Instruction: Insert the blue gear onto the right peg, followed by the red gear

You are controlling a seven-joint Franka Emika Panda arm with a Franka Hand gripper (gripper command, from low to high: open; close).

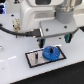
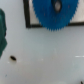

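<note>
One gear is down: the blue gear [image 1: 50,52] lies flat on the black-framed grey plate [image 1: 34,58], toward the plate's end at the exterior view's right, and appears to be seated over the right peg, with the pin itself visible through the disc's centre hole. Franka's hand [image 1: 54,38] hangs just above the gear with its dark fingers [image 1: 44,40] spread apart and nothing between them, released. From the wrist view the blue gear [image 2: 55,14] fills the upper part of the picture, its toothed rim overlapping the plate's dark frame [image 2: 27,17], with bare white desk [image 2: 45,60] below it and a small dark mark [image 2: 13,58] on that surface. No red gear can be made out in either picture; it may sit behind the arm or outside the frame. Trouble from here would most likely come at the second stacking: if the blue disc is tilted or only partly down the pin, the red gear would have little pin left to catch and could slide off. A careless lift could also drag the blue teeth sideways.
</note>
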